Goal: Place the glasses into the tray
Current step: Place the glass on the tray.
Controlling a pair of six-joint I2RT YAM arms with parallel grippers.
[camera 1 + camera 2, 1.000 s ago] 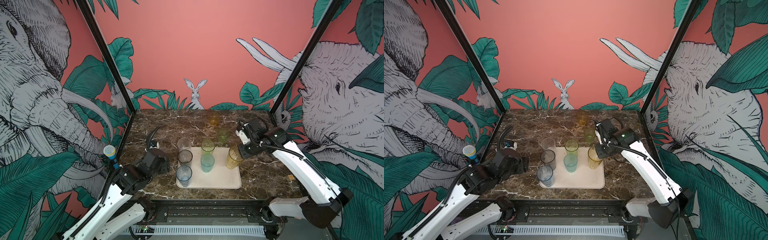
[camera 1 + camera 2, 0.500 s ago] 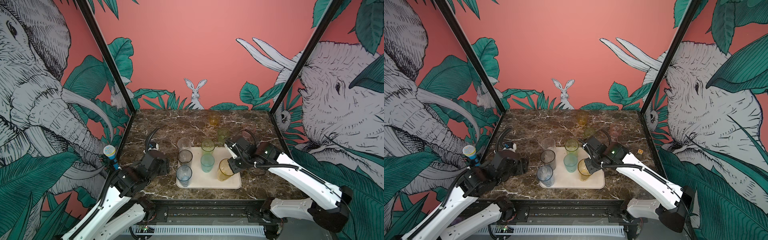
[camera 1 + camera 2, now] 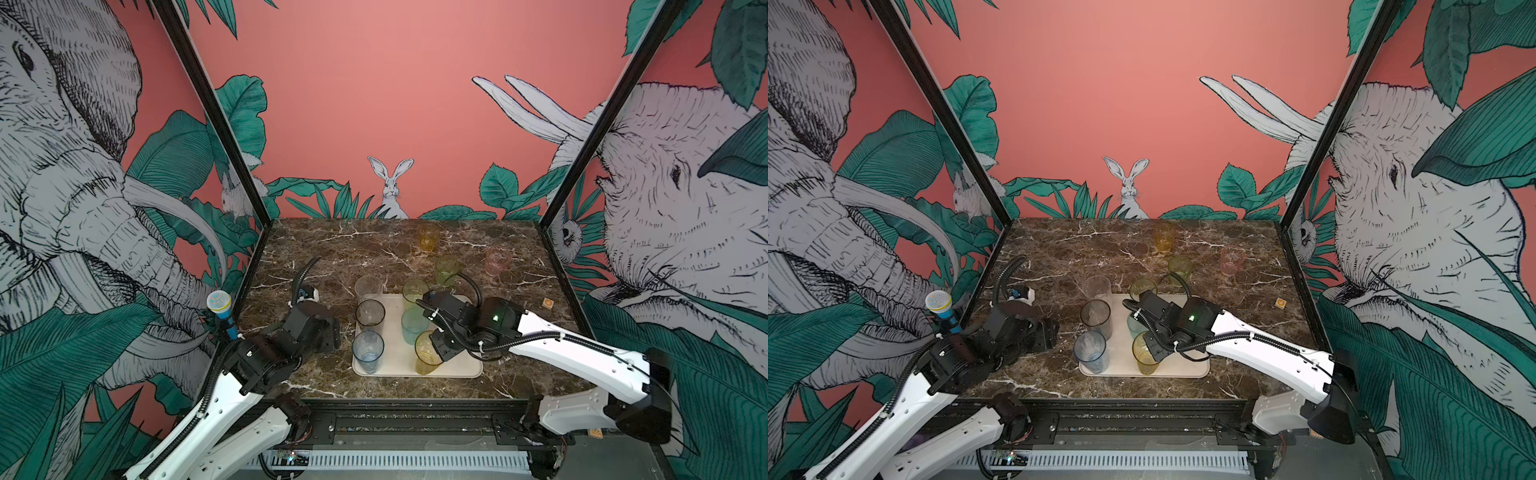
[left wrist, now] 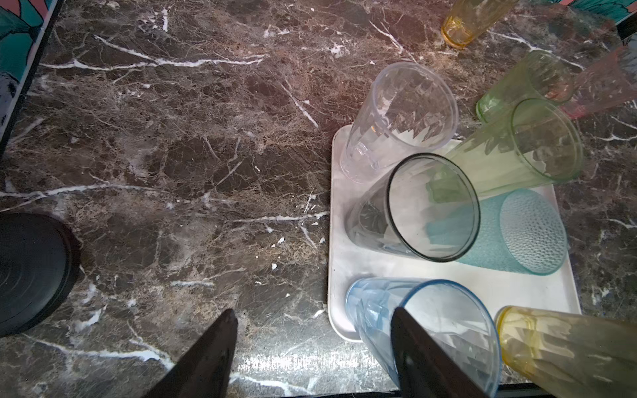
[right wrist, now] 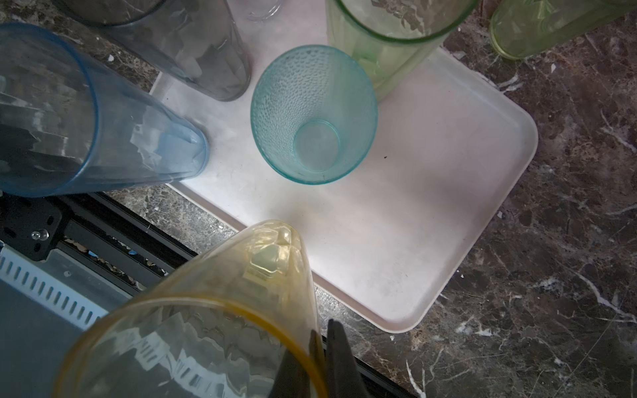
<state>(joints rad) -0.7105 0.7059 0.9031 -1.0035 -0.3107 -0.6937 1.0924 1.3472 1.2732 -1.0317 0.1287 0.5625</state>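
**Marble table** [image 3: 332,257]: we list it as bearing everything below.

**Tray** [image 3: 397,359]: cream and flat, at the near middle of the table. Its right half is bare.

**Right gripper** [image 5: 320,358]: we record it closed tight on the rim wall of the yellow tumbler [image 3: 426,357]. The tumbler hangs mouth-up below the gripper, with its long axis near upright and its base over the tray's near edge. We cannot tell whether it touches down. We judge that lowering and release come next, and that the base needs to land inside the rim, not on it.

**Left gripper** [image 4: 312,315]: jaws wide and holding nothing, over the marble just beside the tray's left edge.

**Tumblers standing in the tray**: clear tumbler [image 3: 368,286], smoky grey tumbler [image 3: 370,313], blue tumbler [image 3: 368,351], tall green tumbler [image 3: 415,291] and teal tumbler [image 3: 412,326].

**Tumblers on the table beyond the tray**: short green tumbler [image 3: 446,270], amber tumbler [image 3: 427,239] and pink tumbler [image 3: 496,262]. We note that all three lie far and rightward, nearer the right arm.

**Small orange square** [image 3: 548,303]: on the marble, well apart from the tray.
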